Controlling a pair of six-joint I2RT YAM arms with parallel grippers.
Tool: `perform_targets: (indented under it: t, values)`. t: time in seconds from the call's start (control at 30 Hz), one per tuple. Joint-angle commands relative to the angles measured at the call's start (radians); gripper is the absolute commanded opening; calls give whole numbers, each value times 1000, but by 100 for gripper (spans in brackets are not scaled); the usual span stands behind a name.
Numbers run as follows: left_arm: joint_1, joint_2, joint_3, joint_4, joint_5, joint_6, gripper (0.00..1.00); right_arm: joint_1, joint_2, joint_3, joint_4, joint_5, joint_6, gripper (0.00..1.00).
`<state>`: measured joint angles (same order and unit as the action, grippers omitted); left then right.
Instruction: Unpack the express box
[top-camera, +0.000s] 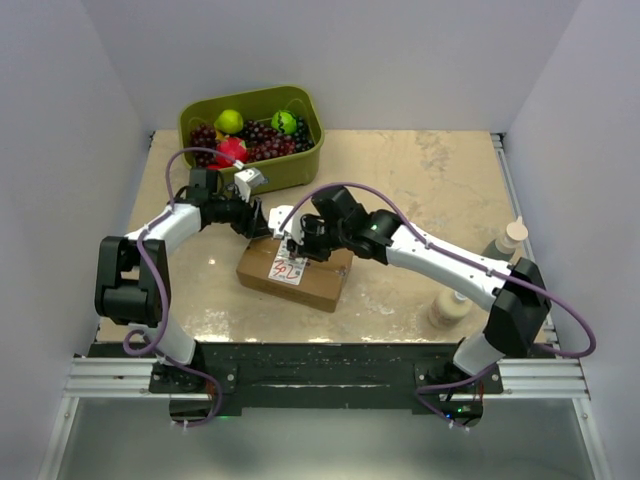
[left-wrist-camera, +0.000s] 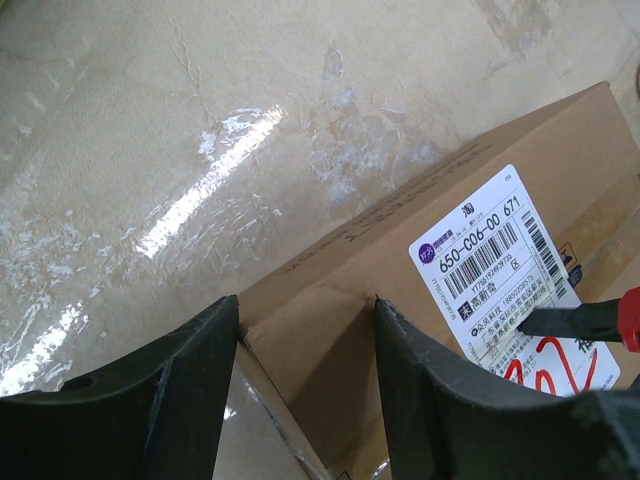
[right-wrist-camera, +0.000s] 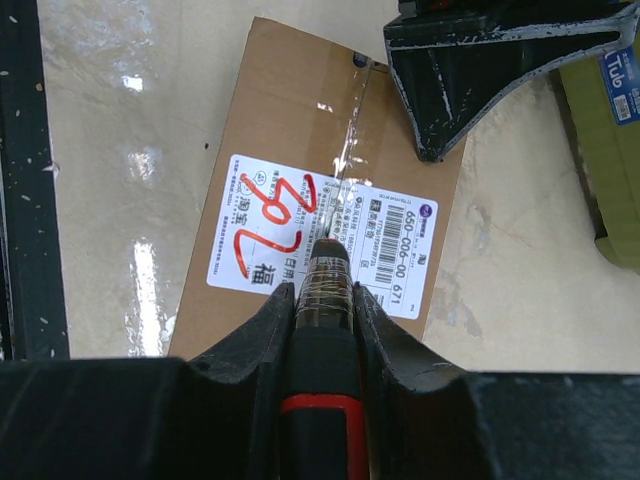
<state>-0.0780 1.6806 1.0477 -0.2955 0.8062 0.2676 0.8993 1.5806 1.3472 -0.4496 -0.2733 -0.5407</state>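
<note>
The express box (top-camera: 295, 272) is a brown carton with a white label (top-camera: 286, 268) and red marks, lying flat at the table's middle. My right gripper (top-camera: 296, 246) is shut on a black-and-red cutter (right-wrist-camera: 322, 360). The cutter's tip rests on the label (right-wrist-camera: 260, 225) at the clear tape seam of the box (right-wrist-camera: 290, 130). My left gripper (top-camera: 262, 226) is open, its fingers (left-wrist-camera: 150, 400) straddling the box's far corner (left-wrist-camera: 310, 340). It also shows in the right wrist view (right-wrist-camera: 470, 60). The cutter's tip shows in the left wrist view (left-wrist-camera: 580, 320).
An olive-green bin (top-camera: 300, 165) of fruit stands at the back left, just behind the left gripper, and its edge shows in the right wrist view (right-wrist-camera: 610, 130). Two pale bottles (top-camera: 505, 240) (top-camera: 450, 308) stand at the right. White walls enclose the table on three sides.
</note>
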Motion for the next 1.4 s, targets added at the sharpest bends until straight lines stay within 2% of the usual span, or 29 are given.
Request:
perform_targets:
  t: [0.0,0.13,0.3,0.57,0.77,0.83,0.87,0.9,0.93,1.0,1.03,1.2,1.37]
  values:
    - [9,54,-63,-80,-210,38,49,-30,-56,-23,-188,121,54,0]
    - [9,53,-74,-77,-214,28,41,-40,-70,-23,-237,135,105,0]
    - [9,44,-92,-67,-219,39,37,-68,-96,-39,-253,115,125,0]
    - [9,33,-92,-39,-164,96,38,-174,-111,-53,-233,-64,30,0]
    - [9,62,-31,-108,-160,159,38,-206,-106,-40,-256,-119,-39,0]
    - [9,36,-26,-90,-151,159,42,-209,-116,-51,-256,-127,-61,0]
    - [11,13,-22,-80,-131,171,46,-209,-119,-51,-258,-129,-64,0]
    - [12,-58,-9,-79,-36,200,56,-208,-120,-51,-255,-130,-62,0]
    - [17,-102,-3,-88,17,275,61,-209,-119,-51,-255,-133,-61,0]
    - [14,-223,0,-84,100,315,73,-209,-114,-45,-256,-138,-53,0]
    - [9,-254,2,-82,119,327,75,-208,-111,-40,-259,-139,-51,0]
    - [-44,-289,15,-162,214,351,83,-209,-96,-36,-241,-139,-31,0]
    - [-138,-268,-84,-70,215,331,84,-208,-77,-22,-227,-138,-10,0]
